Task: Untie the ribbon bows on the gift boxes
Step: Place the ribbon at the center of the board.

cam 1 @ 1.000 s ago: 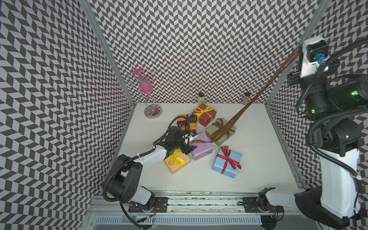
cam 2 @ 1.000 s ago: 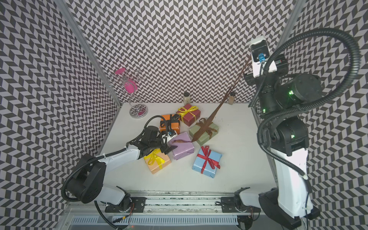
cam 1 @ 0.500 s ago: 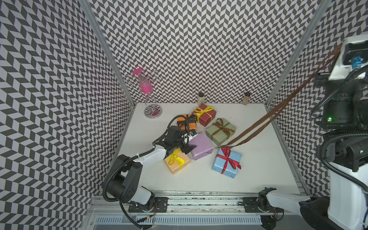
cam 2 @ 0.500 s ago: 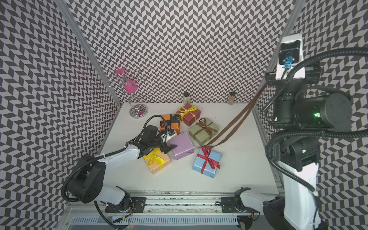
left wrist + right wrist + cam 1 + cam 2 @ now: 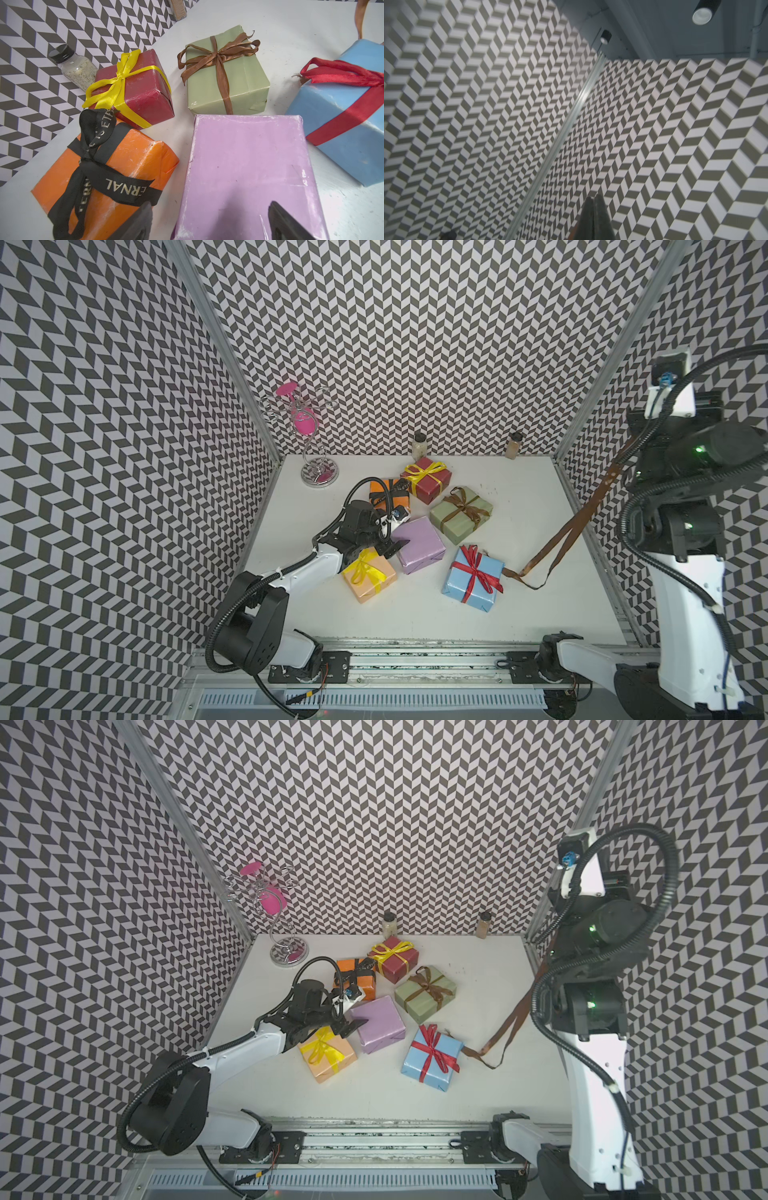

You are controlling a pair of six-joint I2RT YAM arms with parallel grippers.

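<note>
Right gripper (image 5: 593,198) pinched together on brown ribbon (image 5: 600,493), well apart from lilac box (image 5: 419,543); I see left gripper (image 5: 209,207) spread apart over it.

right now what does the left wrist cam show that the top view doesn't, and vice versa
Only the left wrist: readable white lettering on the black ribbon. Only a top view: the peach box with its yellow bow, the wire stand, and the right arm holding up the loose brown ribbon. Both: the bare lilac box, and the orange box, dark red box, sage green box and light blue box, bows tied.
</note>
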